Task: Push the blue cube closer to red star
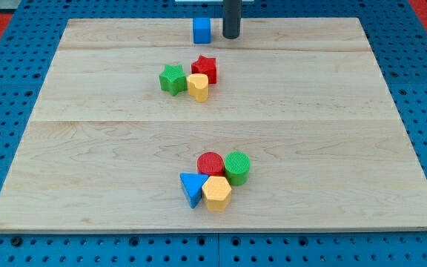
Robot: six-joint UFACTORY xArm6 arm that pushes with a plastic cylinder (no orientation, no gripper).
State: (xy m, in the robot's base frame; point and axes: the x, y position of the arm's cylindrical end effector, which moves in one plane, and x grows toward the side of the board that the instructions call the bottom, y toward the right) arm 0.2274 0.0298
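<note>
The blue cube [202, 30] sits near the view's top edge of the wooden board [87, 148]. The red star [204, 68] lies a short way below it, touching a yellow block [197, 87] and next to a green star [173, 79]. My tip [230, 35] stands just to the right of the blue cube, with a small gap between them. The rod rises out of the view's top.
A second cluster lies near the view's bottom: a red cylinder [210, 164], a green cylinder [237, 167], a blue triangle [192, 188] and a yellow hexagon [216, 193]. A blue pegboard [6, 81] surrounds the board.
</note>
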